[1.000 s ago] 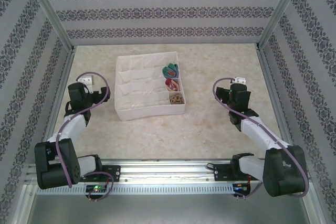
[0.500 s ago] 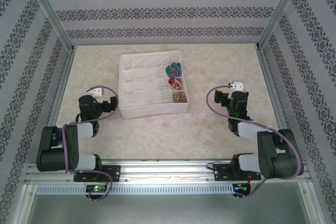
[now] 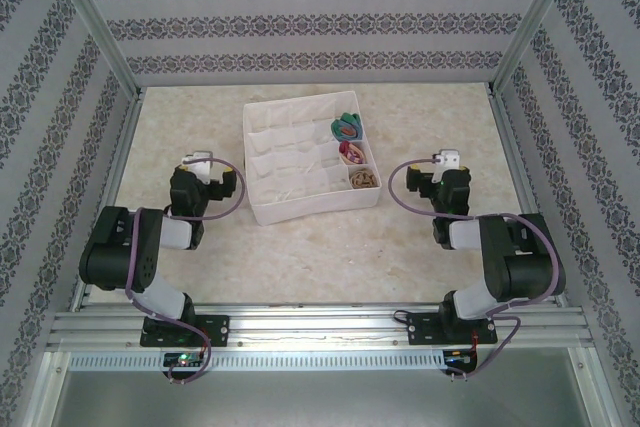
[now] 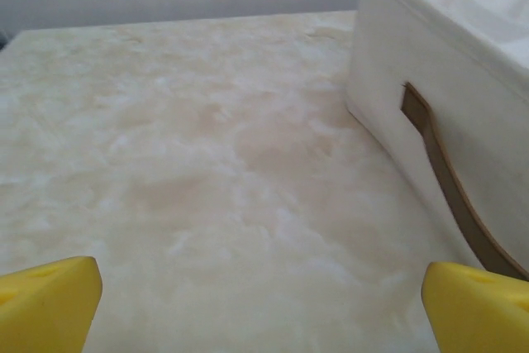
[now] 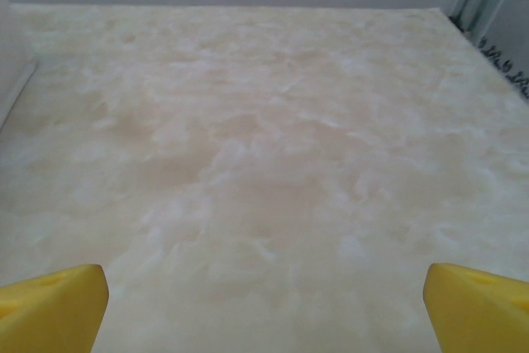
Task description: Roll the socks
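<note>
A pale, marbled worktop (image 3: 330,247) spreads between walls papered in a dark floral band pattern. Near its middle, turned slightly askew, sits a white fabric box (image 3: 315,209) divided into many small compartments, with a brown strap handle (image 4: 446,183) on its left end wall. The left arm (image 3: 130,247) is folded low to the left of the box, and the right arm (image 3: 510,247) is folded low to the right, well apart from it. The left gripper (image 4: 263,320) is spread wide and holds nothing, with the box wall just beside its right finger. The right gripper (image 5: 264,307) is also spread wide and empty over bare worktop. The three socks lie rolled in the box's right-hand column: the blue and green sock (image 3: 345,126) farthest, the tan and maroon sock (image 3: 352,152) in the middle, the brown argyle sock (image 3: 363,178) nearest.
</note>
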Robot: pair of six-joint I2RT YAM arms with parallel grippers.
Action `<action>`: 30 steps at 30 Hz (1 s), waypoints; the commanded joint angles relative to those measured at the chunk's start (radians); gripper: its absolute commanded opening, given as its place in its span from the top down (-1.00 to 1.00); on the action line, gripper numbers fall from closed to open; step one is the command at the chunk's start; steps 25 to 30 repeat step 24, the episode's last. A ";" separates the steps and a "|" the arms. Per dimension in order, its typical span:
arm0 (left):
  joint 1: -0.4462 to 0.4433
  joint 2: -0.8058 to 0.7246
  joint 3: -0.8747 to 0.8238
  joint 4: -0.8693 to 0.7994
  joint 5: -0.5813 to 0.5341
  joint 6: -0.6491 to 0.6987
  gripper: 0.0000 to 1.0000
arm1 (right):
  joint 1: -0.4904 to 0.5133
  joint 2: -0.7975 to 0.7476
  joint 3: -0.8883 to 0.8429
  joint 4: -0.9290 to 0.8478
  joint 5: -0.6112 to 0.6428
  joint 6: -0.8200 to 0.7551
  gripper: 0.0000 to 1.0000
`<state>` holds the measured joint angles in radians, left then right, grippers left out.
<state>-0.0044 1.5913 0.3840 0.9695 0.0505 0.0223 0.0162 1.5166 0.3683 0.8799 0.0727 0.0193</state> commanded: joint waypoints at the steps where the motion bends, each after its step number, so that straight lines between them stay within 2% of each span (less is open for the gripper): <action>1: 0.007 0.002 -0.013 0.011 -0.019 -0.012 -0.99 | -0.002 0.001 0.018 0.021 -0.029 0.015 -0.95; 5: 0.006 -0.004 0.004 -0.032 -0.005 -0.009 -0.99 | -0.002 -0.005 0.017 0.017 -0.030 0.014 -0.95; 30: 0.012 0.000 0.015 -0.046 -0.003 -0.015 -0.99 | -0.001 -0.005 0.018 0.015 -0.029 0.013 -0.95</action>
